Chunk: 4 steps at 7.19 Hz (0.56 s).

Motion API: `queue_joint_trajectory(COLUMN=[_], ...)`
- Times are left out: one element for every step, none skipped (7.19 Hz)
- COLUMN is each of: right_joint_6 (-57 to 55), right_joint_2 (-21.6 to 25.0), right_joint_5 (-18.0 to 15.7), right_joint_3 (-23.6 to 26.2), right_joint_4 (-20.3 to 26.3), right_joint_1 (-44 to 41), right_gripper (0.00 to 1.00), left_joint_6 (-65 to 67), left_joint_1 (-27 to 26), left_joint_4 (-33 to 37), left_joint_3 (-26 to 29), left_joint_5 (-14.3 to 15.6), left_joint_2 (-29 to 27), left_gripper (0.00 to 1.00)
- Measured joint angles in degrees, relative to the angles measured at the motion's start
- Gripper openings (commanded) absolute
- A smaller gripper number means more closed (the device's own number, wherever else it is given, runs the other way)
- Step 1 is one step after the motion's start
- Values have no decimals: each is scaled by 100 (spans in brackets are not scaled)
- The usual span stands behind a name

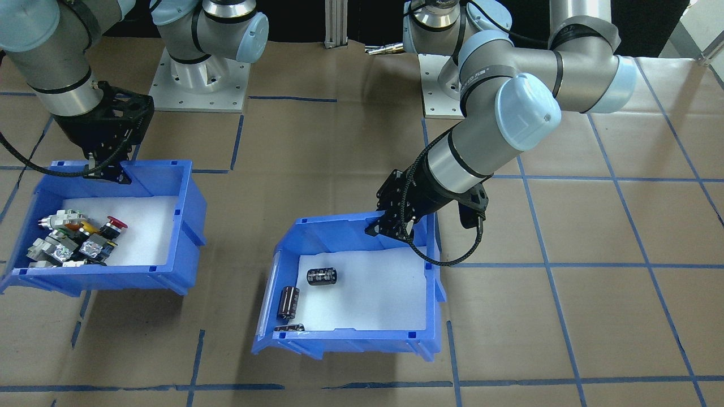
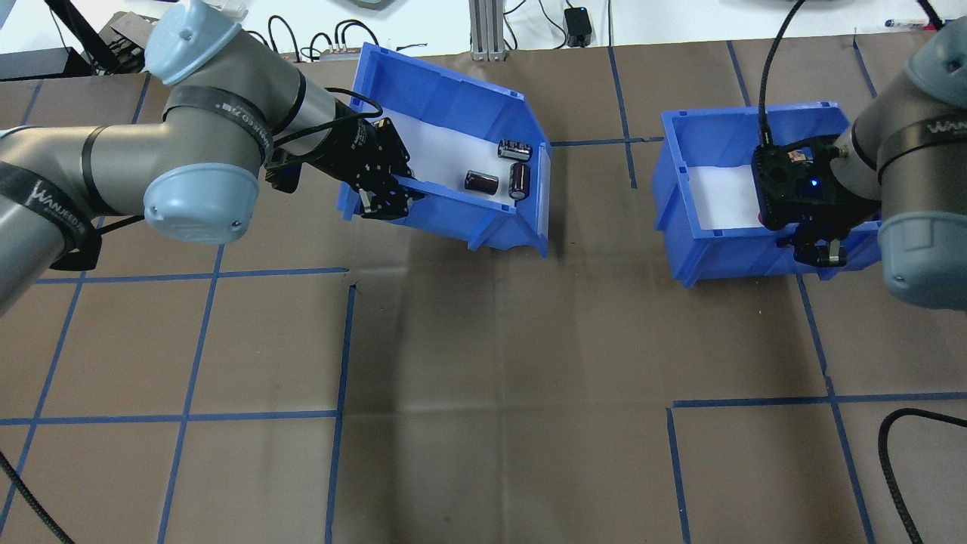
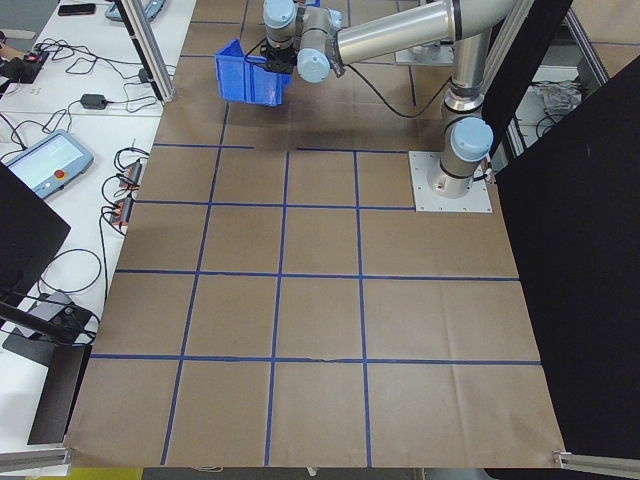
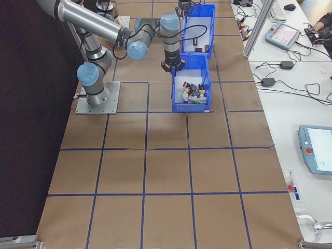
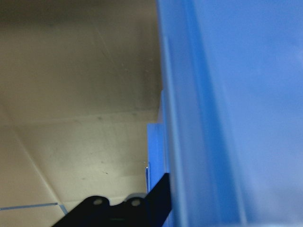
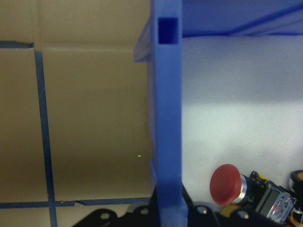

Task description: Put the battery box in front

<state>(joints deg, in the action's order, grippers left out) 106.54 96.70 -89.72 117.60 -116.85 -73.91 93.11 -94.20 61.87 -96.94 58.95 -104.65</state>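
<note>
Gripping the battery box (image 2: 453, 219) by its rear wall, the left tool (image 2: 384, 199) holds it tilted. The right tool (image 2: 820, 245) clamps the switch bin's (image 2: 680, 227) rim. Bare bench (image 2: 491, 393) lies nearer the robot.

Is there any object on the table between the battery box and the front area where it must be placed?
Nothing visible. The left gripper grips the near wall of the battery box, which hangs tilted. The brown table toward the robot is bare. The switch bin stands off to the side.
</note>
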Motion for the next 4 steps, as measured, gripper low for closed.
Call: queue_joint_trajectory(right_joint_6=[74, 115, 184, 271], right_joint_2=[49, 73, 83, 89], right_joint_5=[6, 9, 9, 1], right_joint_3=[69, 99, 109, 115], right_joint_4=[-14, -14, -7, -2], right_joint_1=[22, 72, 171, 244], right_gripper=[0, 0, 0, 0], left_joint_6=[223, 340, 427, 516], left_joint_1=[-54, -76, -92, -102], left_joint_4=[-145, -283, -396, -462], left_joint_3=[112, 157, 173, 174], left_joint_5=[-247, -364, -413, -466], left_joint_2=[-141, -257, -377, -492], left_gripper=[0, 0, 1, 1])
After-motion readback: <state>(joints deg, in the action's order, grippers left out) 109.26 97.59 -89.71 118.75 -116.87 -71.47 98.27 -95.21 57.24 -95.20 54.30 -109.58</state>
